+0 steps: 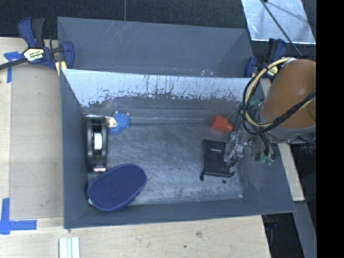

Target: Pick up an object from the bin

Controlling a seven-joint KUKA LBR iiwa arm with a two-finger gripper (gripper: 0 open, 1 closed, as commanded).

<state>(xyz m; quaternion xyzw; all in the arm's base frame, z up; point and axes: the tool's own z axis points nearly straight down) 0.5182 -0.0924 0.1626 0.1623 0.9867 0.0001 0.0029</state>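
Camera view: gripper (234, 153) low at the right end of the bin (161, 95), at the right edge of a flat black box (213, 157).

The box lies on the bin floor near the right wall, with an orange block (221, 124) near it toward the back wall. A blue pad (117, 186), a black roll holder (96, 143) and a small blue piece (121, 121) lie close together at the left. Whether the gripper is open or closed I cannot tell, nor whether it touches the box; cables crowd the wrist. The box looks like the likely pick. To take it well, centre over its narrow width rather than its edge, stay off the right wall and the block, and come straight down. Close only once both sides are spanned, then lift straight up, since a flat box gripped at one edge may tilt or slip.
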